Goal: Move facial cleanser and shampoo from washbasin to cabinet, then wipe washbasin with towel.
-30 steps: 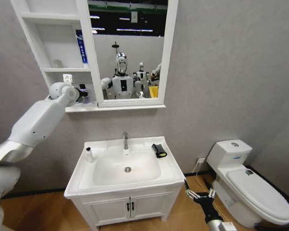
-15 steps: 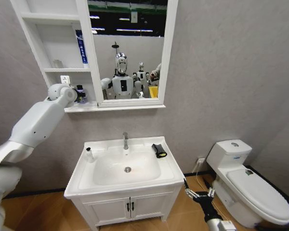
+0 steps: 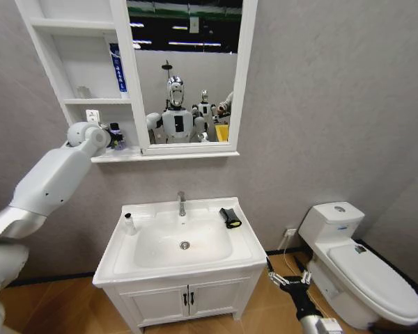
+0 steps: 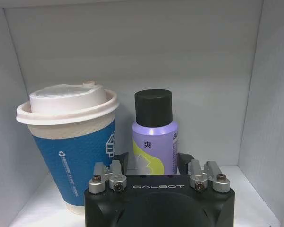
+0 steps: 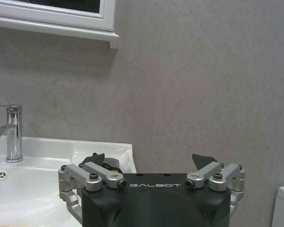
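Head view, risk: a tip-over is judged possible in the lowest niche of the cabinet (image 3: 76,62), where the left gripper (image 3: 113,133) is placed close to the bottle and cup; a sideways pull-out could knock either over.
Head view, left gripper: it is seen at the mouth of the lowest niche, at the end of the raised left arm; how far it is open cannot be told from here.
Head view, washbasin: on the washbasin (image 3: 195,261) a small white bottle (image 3: 129,223) is left at the rear left corner, and the towel (image 3: 230,217) lies at the rear right, beside the tap (image 3: 182,202).
Head view, right gripper: the right gripper (image 3: 287,280) is parked low, beside the front right corner of the vanity, between it and the toilet (image 3: 359,268).
Left wrist view, left gripper: the purple bottle (image 4: 154,132) with a black cap stands upright on the shelf between the spread fingers; contact cannot be made out, so release is judged likely but not certain.
Left wrist view, neighbour: a blue paper cup (image 4: 71,142) with a white lid stands just beside the bottle.
Right wrist view, right gripper: its fingers are spread wide and nothing is held; the towel (image 5: 102,161) and tap (image 5: 9,132) are seen beyond it.
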Robot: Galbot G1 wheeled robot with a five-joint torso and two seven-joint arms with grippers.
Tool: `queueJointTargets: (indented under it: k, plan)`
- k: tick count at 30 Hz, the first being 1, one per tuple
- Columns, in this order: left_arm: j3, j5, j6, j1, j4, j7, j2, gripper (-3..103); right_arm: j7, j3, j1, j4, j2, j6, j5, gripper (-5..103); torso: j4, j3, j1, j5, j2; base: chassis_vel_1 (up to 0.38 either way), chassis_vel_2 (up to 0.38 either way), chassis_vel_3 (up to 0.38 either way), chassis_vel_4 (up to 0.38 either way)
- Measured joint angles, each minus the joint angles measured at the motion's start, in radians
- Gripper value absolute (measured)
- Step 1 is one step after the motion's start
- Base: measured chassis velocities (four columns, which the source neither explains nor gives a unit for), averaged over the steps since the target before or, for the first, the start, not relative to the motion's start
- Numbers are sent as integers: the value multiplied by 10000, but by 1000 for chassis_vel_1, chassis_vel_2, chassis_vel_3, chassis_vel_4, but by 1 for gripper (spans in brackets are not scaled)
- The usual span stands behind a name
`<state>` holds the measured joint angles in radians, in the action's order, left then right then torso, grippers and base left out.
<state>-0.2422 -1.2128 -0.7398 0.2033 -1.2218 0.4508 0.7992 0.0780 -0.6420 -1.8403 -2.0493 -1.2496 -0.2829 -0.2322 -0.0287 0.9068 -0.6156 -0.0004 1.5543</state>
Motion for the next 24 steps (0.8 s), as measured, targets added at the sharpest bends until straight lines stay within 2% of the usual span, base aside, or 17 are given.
queueJointTargets:
  k: [2, 3, 6, 7, 9, 10, 12, 16, 24]
  plan:
    - [28, 0, 0, -60, -74, 7, -61, 66, 0, 5, -3, 1, -7, -9, 0, 100, 0, -1, 1, 4, 0, 0, 0, 0, 0]
    - [28, 0, 0, -60, -74, 7, -61, 66, 0, 5, -3, 1, -7, -9, 0, 100, 0, -1, 1, 4, 0, 0, 0, 0, 0]
    - [75, -55, 1, -171, -287, 31, -194, 82, -1, 0, -9, 1, 14, -16, -7, 100, -1, -1, 1, 3, 0, 0, 0, 0, 0]
    - [75, -55, 1, -171, -287, 31, -194, 82, -1, 0, -9, 1, 14, -16, -7, 100, -1, -1, 1, 3, 0, 0, 0, 0, 0]
    - [120, -167, 5, -268, -560, 74, -339, 93, -1, -6, 11, 0, 44, -15, -20, 100, -1, -1, 1, 3, 0, 0, 0, 0, 0]
    - [120, -167, 5, -268, -560, 74, -339, 93, -1, -6, 11, 0, 44, -15, -20, 100, -1, -1, 1, 3, 0, 0, 0, 0, 0]
    - [248, -279, 15, -467, -981, 102, -579, 99, -1, 7, 71, 9, 63, -4, -23, 100, 0, -3, 1, 4, 0, 0, 0, 0, 0]
    - [355, -360, 19, -619, -1326, 116, -775, 100, -1, 47, 101, 16, 63, 17, -23, 100, 0, -2, 1, 3, 0, 0, 0, 0, 0]
    - [1097, -784, 31, -1471, -2760, 135, -1634, 100, -7, 167, 184, 33, 64, 95, 24, 100, -4, -3, 1, 4, 0, 0, 0, 0, 0]
